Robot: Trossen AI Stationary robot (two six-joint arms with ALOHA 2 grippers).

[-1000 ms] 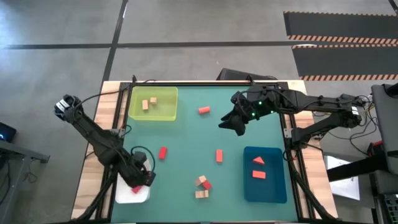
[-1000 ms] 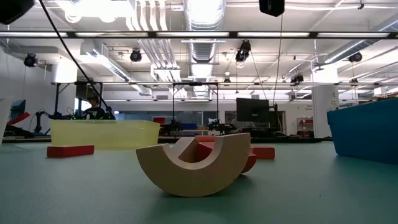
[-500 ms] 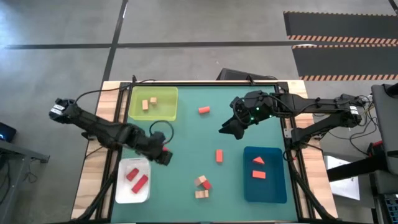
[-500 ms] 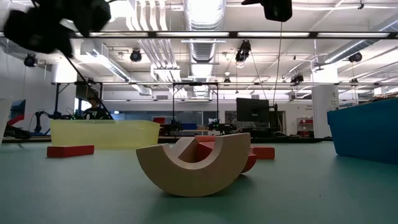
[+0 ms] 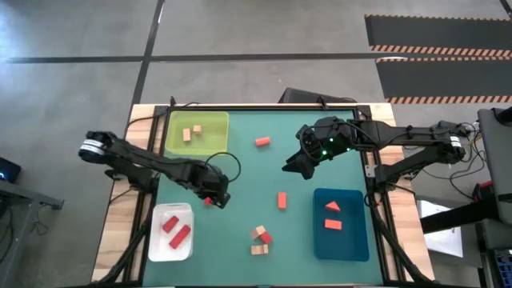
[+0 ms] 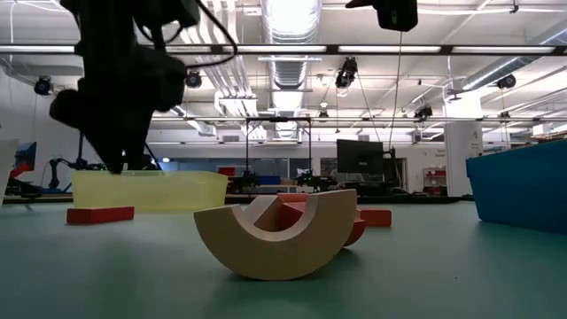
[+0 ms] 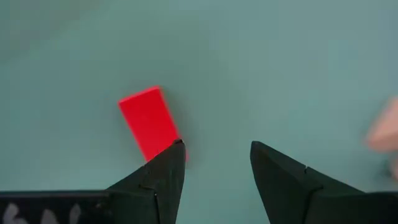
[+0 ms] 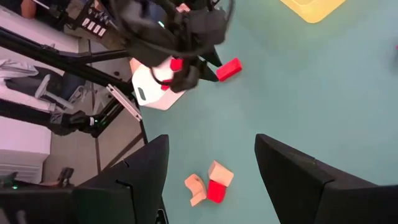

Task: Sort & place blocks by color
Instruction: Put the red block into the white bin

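My left gripper (image 5: 214, 195) is open and hangs over a deep red bar (image 5: 208, 200) on the green mat. In the left wrist view the bar (image 7: 149, 123) lies beside one fingertip, with my left gripper (image 7: 214, 149) mostly off to its side. In the low view the gripper (image 6: 115, 164) is above the bar (image 6: 100, 213). My right gripper (image 5: 293, 164) waits open above the mat's far right part. Two orange blocks (image 5: 262, 142) (image 5: 282, 200) lie flat on the mat. A tan and red cluster (image 5: 260, 238) sits near the near edge.
The white tray (image 5: 160, 240) at the near left holds two red blocks. The yellow-green tray (image 5: 210, 144) at the far left holds two tan blocks. The blue tray (image 5: 344, 240) at the near right holds two orange blocks. A tan arch (image 6: 275, 235) stands close to the low camera.
My left gripper has moved from over the white tray toward the table's right and far side, ending above the red bar on the mat. The white tray now shows two red blocks. My right arm has barely shifted.
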